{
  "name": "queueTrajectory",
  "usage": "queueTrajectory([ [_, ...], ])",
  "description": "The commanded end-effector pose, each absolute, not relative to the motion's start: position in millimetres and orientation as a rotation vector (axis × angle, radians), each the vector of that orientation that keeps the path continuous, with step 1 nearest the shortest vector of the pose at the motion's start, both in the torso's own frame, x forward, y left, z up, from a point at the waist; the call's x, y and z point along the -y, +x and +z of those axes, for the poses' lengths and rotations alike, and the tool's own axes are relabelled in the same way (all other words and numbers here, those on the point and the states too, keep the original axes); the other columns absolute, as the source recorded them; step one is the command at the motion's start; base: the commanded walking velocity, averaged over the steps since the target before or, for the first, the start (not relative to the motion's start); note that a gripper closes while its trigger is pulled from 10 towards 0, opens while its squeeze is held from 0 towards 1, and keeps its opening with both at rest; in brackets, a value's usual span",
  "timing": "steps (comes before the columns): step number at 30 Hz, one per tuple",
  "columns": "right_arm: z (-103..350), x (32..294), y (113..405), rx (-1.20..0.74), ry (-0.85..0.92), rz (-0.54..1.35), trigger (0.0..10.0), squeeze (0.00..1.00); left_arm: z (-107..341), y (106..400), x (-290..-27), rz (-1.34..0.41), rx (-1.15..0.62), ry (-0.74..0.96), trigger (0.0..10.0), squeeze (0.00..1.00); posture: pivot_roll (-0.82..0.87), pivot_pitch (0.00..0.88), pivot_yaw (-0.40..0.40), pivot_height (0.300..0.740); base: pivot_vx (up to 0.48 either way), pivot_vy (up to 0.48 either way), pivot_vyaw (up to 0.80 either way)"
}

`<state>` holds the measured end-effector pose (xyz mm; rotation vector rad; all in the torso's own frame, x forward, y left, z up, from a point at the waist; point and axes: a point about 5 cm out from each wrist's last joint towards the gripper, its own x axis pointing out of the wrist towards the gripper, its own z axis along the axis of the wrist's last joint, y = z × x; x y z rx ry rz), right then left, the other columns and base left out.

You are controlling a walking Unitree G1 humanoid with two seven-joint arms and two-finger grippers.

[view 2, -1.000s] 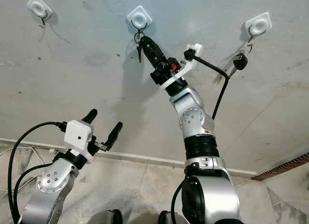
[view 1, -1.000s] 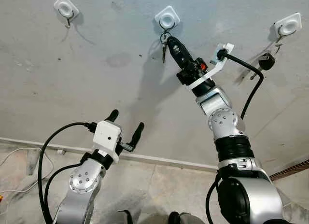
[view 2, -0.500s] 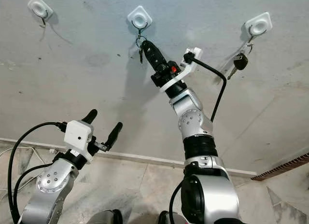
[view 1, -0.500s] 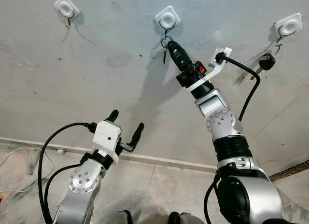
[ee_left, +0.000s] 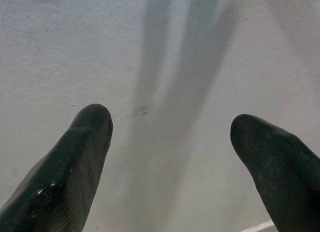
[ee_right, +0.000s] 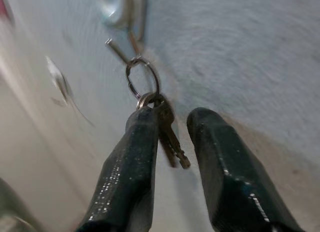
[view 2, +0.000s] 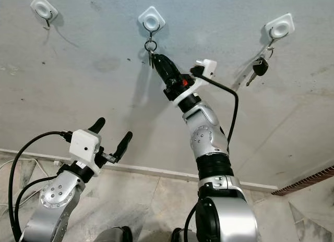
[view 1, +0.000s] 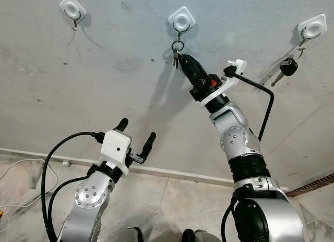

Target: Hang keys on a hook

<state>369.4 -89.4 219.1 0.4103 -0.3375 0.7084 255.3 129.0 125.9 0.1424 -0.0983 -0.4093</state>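
A small bunch of keys point(ee_right: 171, 142) hangs by its ring point(view 1: 177, 45) from the middle white hook point(view 1: 181, 19) on the grey wall. My right gripper point(view 1: 184, 59) is raised just below the ring, open, its fingers point(ee_right: 131, 157) either side of the dangling keys, one finger beside them. The ring point(ee_right: 142, 82) sits over the metal hook point(ee_right: 122, 12). My left gripper point(view 1: 135, 133) is held low in front of the wall, open and empty, both fingertips point(ee_left: 90, 122) facing bare plaster.
A white hook point(view 1: 71, 9) at the upper left of the wall carries nothing. The hook at the upper right point(view 1: 312, 28) holds a black-headed key point(view 1: 288, 66). A skirting strip point(view 1: 172, 173) meets the tiled floor below, with loose cables point(view 1: 15, 169) at the left.
My right gripper has drawn back down and away from the middle hook, and its fingers have parted. The keys now hang freely from the hook by their ring. The left arm is still.
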Motion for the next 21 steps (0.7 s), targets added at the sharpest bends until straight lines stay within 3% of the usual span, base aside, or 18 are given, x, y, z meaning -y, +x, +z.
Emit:
queueTrajectory([
  [1,222.4,102.1,369.6,0.368,0.339,0.627,10.0,1.00,123.4,254.4,-128.3,-0.413,0.091,0.149,10.0,0.00,0.10,0.163,0.007,0.740,0.000,0.000,0.00],
  [8,197.3,121.5,352.7,0.354,0.005,0.539,10.0,1.00,121.2,256.1,-125.6,-0.409,0.090,0.136,10.0,0.00,0.08,0.158,-0.004,0.740,0.000,0.000,0.00],
  [16,137.3,142.2,333.4,0.173,-0.070,0.515,10.0,1.00,108.5,256.5,-126.6,-0.398,0.058,0.141,10.0,0.00,0.05,0.146,-0.011,0.740,0.000,0.000,0.00],
  [21,65.1,150.5,308.0,-0.085,-0.069,0.485,10.0,1.00,60.4,254.1,-142.1,-0.326,-0.148,0.083,10.0,0.00,0.03,0.138,-0.014,0.740,0.000,0.000,0.00],
])
